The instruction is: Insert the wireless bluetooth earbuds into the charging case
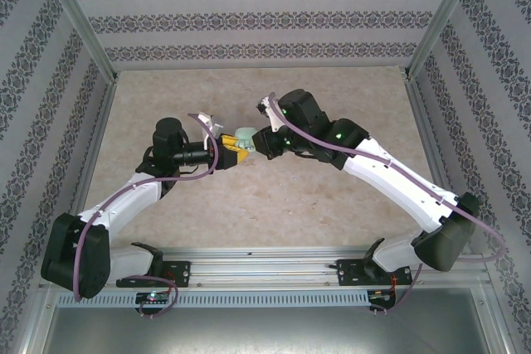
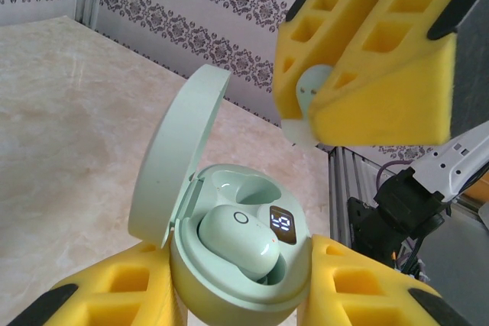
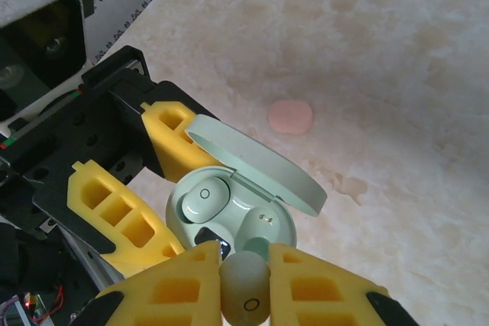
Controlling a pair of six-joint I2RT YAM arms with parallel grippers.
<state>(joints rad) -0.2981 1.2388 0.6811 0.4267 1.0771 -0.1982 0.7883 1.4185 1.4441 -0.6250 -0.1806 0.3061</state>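
The pale green charging case (image 2: 229,295) has its lid (image 2: 172,158) open, and my left gripper (image 2: 243,288) is shut on its body, held up above the table. One pale green earbud (image 2: 241,238) sits in a socket, beside a lit display. The other socket (image 3: 267,227) is empty. My right gripper (image 3: 244,288) is shut on a second pale green earbud (image 3: 246,292), hovering just above that empty socket and apart from it. In the top view the two grippers (image 1: 228,151) (image 1: 253,140) meet at the case (image 1: 244,136) over the table's middle.
A small pinkish oval thing (image 3: 290,116) lies on the marble table (image 3: 397,74) beyond the case. Patterned walls and a metal frame (image 1: 79,26) close in the table. The arms' mounting rail (image 1: 265,267) runs along the near edge.
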